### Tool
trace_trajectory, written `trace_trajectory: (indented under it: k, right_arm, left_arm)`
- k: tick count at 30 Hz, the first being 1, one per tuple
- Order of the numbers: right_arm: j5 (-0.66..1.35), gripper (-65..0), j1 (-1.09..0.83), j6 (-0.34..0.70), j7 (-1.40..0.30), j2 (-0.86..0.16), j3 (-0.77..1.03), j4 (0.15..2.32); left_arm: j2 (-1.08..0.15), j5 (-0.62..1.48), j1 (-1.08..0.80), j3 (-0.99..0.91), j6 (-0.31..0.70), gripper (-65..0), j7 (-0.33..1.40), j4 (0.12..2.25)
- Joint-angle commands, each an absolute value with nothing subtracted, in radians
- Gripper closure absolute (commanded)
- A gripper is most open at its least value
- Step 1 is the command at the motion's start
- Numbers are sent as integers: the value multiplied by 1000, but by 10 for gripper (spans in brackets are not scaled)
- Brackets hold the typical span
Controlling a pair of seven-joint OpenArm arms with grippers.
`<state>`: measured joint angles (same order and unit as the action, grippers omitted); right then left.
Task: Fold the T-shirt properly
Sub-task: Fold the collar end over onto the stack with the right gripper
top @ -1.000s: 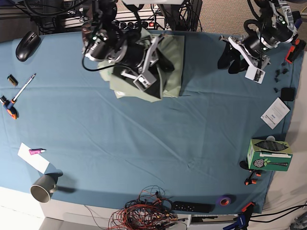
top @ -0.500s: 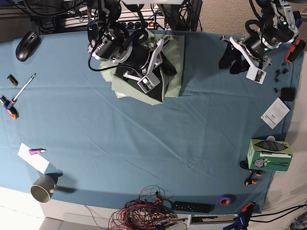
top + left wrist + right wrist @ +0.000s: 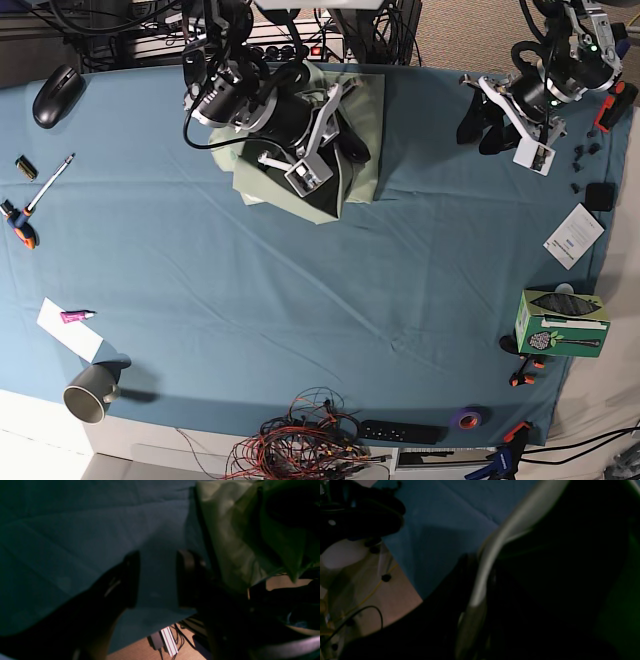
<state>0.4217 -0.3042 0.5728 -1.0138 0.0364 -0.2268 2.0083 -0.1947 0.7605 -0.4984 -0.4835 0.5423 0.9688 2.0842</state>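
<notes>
Right gripper (image 3: 345, 150), nearly closed on the bunched T-shirt (image 3: 362, 120) beneath it, has swung slightly inward, so we judge folding unfinished; left gripper (image 3: 478, 125) hangs open, well apart.

My left gripper (image 3: 157, 580) sits in the lower middle of the frame, two dark fingers (image 3: 132, 578) standing apart with nothing between them, just teal table cloth (image 3: 75, 530) underneath. The cloth fills the whole left and center, a bit creased. Upper right is the T-shirt (image 3: 230, 535), pale green and bunched, partly in shadow. Bottom center, past the cloth edge, there's brownish floor with some cables (image 3: 185, 635) and a white strip-like thing (image 3: 169, 641).
</notes>
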Motion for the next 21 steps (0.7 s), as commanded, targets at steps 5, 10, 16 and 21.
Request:
trace_trajectory:
  k: [5, 10, 16, 21]
  right_arm:
    - [456, 0, -296, 577, -987, 42, -230, 1988]
    - [504, -27, -296, 578, -995, 42, -230, 1988]
    - [601, -331, -297, 587, -1003, 42, -230, 1988]
    - [690, -331, -296, 587, -1037, 42, -230, 1988]
  left_arm:
    - [-202, 778, -498, -487, 543, -247, 950, 2103]
    - [-202, 778, -498, -487, 543, -247, 950, 2103]
    - [-203, 778, -499, -487, 543, -247, 951, 2103]
    - [-203, 778, -499, -487, 543, -247, 952, 2103]
